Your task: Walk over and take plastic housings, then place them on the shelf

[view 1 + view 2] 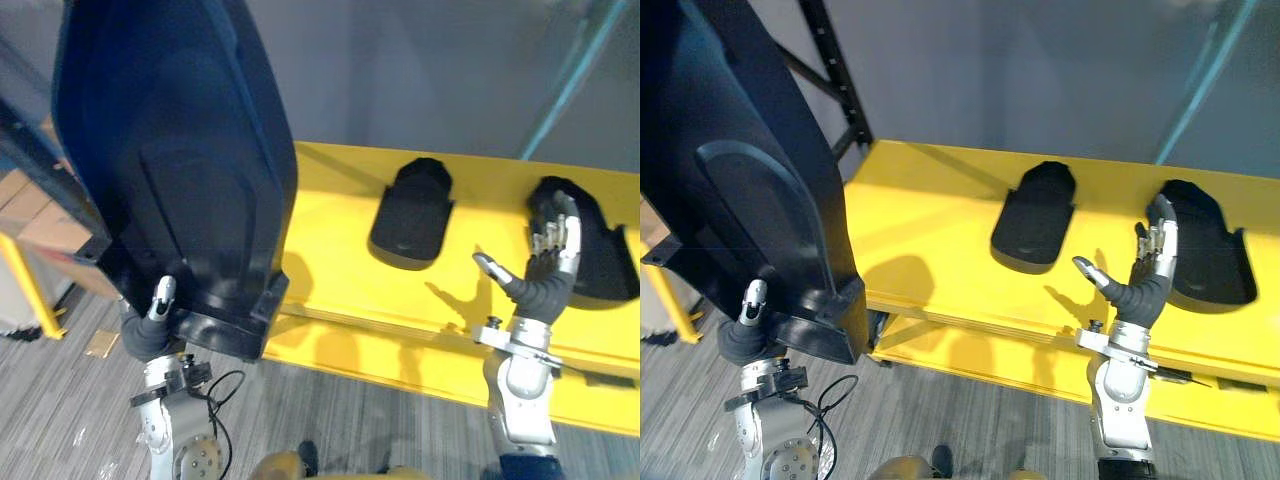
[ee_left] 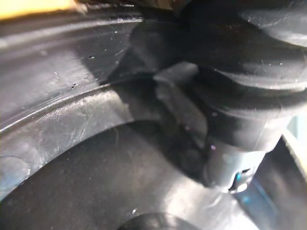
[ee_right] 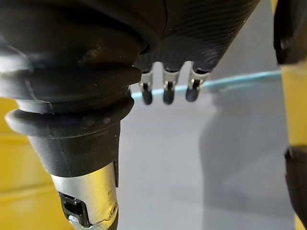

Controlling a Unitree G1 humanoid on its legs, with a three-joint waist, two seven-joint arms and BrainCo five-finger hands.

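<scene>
A large dark plastic housing (image 1: 185, 170) stands upright in the air at the left, in front of the yellow shelf (image 1: 335, 250). My left hand (image 1: 148, 330) grips its lower edge, thumb pressed on the front and the other fingers hidden behind it. The left wrist view has that thumb (image 2: 225, 143) against the housing's glossy inner surface (image 2: 72, 134). Two smaller dark housings lie flat on the shelf, one in the middle (image 1: 412, 215) and one at the right (image 1: 595, 250). My right hand (image 1: 545, 280) is raised open over the shelf's front, fingers straight, just in front of the right housing.
A dark rack upright (image 1: 835, 85) rises behind the shelf's left end. Cardboard boxes (image 1: 35, 215) and a yellow post (image 1: 30, 285) stand at the far left. A teal pole (image 1: 570, 75) slants against the grey wall at the back right.
</scene>
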